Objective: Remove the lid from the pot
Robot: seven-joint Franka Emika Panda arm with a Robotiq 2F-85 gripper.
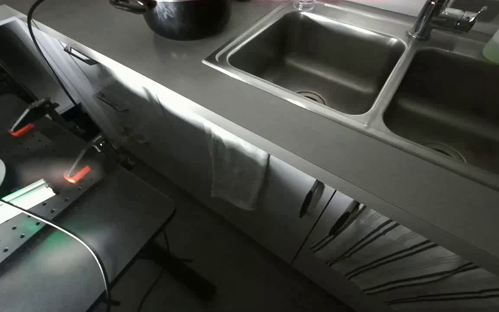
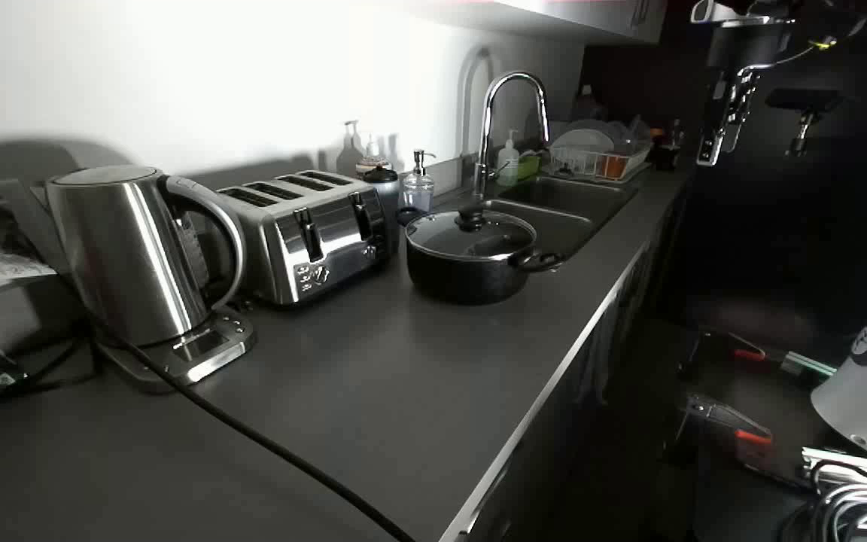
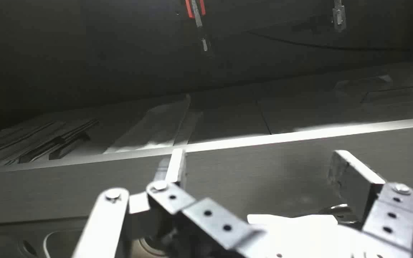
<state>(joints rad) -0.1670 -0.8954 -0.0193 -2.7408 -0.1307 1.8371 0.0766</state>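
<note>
lid (image 2: 470,236) atop pot (image 2: 467,278), lower than the tool (image 3: 261,161) and well apart from it, jaws wide

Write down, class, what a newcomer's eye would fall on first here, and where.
Probably the gleaming steel kettle, at the left of an exterior view, with a toaster beside it. Next comes the black pot near the double sink, its see-through lid on. In the wrist view, the robot's open jaws loom across the bottom.
</note>
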